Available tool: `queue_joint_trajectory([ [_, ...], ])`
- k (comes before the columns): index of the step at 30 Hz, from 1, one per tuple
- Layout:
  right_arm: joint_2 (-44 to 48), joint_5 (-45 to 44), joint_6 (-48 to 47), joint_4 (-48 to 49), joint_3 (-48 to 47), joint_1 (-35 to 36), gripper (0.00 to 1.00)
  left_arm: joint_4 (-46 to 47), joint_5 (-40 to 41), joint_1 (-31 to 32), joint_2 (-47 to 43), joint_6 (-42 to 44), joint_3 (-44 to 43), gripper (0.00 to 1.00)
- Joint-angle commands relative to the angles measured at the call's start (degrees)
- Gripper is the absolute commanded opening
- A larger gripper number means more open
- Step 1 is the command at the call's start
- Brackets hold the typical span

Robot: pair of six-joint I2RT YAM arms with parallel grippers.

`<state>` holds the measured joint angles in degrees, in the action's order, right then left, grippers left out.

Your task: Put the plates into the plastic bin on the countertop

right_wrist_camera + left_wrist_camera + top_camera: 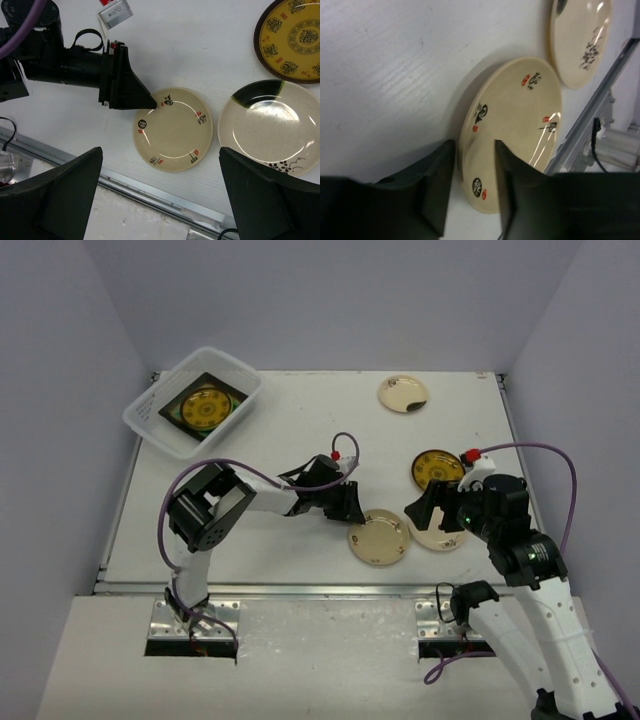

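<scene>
**Top external view.** Step in hand: pick-up of the next plate. The left claw (352,518) is at the near middle of the surface (300,420). Its tips are at the left rim of the cream plate with red seals (379,537), which lies flat close to the metal rail (300,590). The plastic bin (150,435) stands at the far left corner, well apart from that plate. It already holds a dark-rimmed square plate (210,381) with a mustard-patterned round (205,408) on top (a green edge shows beneath the round; what it belongs to cannot be told).

**Left wrist view.** The two fingers (437,190) straddle the plate's rim, one outside it and low to the surface, one over the inner face, and they are set narrow. Whether they already pinch the rim cannot be told.

**Right wrist view.** The right claw (160,150) hangs spread wide above the near plates and holds nothing. Just right of the seal plate lies a cream plate with a dark patch (270,125), the two rims near but apart. Beyond it lies a loose mustard-patterned plate (295,40). A fourth plate, the far cream plate (403,393), sits toward the back edge.

**Judgement.** Four plates lie outside the bin. The next move calls for a firm hold on the thin rim, then a lift that frees the plate without pushing it into its neighbour. After that comes a carry left and back to the bin, where the plate should be lowered onto the stack, not dropped.
</scene>
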<state>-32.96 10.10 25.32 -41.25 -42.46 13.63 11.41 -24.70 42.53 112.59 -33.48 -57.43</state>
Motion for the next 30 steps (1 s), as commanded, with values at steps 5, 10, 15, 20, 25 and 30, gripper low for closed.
queue_joint_trajectory([
  [5, 0.67, 1.25, -1.33, 0.7, -0.61, 0.0, 0.99, -9.95, 7.99, 1.36, 1.53, 3.81, -0.76, 0.0],
  [10, 0.44, 0.74, -1.42, 0.81, -0.59, 0.0, 0.99, -13.7, 11.19, -2.6, -5.37, 3.81, -1.16, 0.0],
  [15, 0.62, 0.73, -1.42, 0.91, -0.36, 0.01, 0.99, -15.99, 14.73, -16.74, -18.19, 1.08, -1.19, 0.0],
  [20, 0.5, 1.0, -1.51, 1.29, -0.37, 0.0, 0.99, -19.9, 21.14, -31.76, -25.28, -3.87, -7.57, 0.0],
  [25, -0.09, 0.23, -1.83, 1.51, -0.29, 0.0, 0.99, -22.24, 27.68, -46.89, -24.04, -12.44, -13.04, 0.0],
  [30, -0.44, 1.31, -1.44, 2.35, -0.14, 0.05, 0.99, -28.66, 28.49, -54.6, -11.6, -13.21, -28.75, 0.0],
])
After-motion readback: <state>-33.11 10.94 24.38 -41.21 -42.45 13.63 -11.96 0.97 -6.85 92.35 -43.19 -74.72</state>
